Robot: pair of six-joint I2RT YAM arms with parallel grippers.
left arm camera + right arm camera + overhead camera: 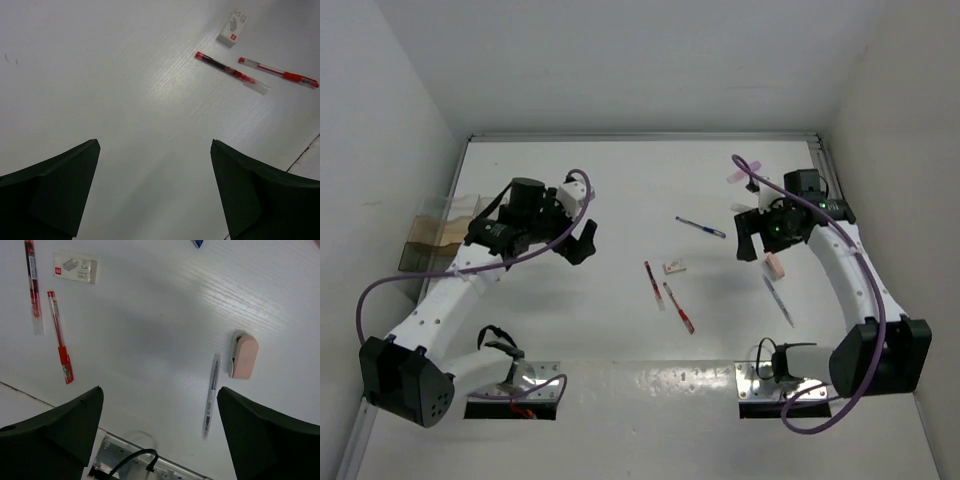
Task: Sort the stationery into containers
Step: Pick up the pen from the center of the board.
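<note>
The clear, tan-tinted containers (440, 235) stand at the table's left edge. Two red pens (652, 283) (679, 308) and a whitish box of staples lie mid-table, with a blue pen (701, 228) behind them. A pink stapler (775, 265), a pale pen (778, 300) and a pink marker (748, 170) lie on the right. My left gripper (155, 145) hovers open and empty, left of the red pens (231, 73). Also open and empty, my right gripper (160, 390) hangs just left of the pale pen (211, 395) and pink stapler (244, 356).
White walls close the table on the left, back and right. Metal base plates (775, 380) (535, 380) sit at the near edge, with purple cables looping off both arms. A seam (302, 155) crosses the tabletop near the front.
</note>
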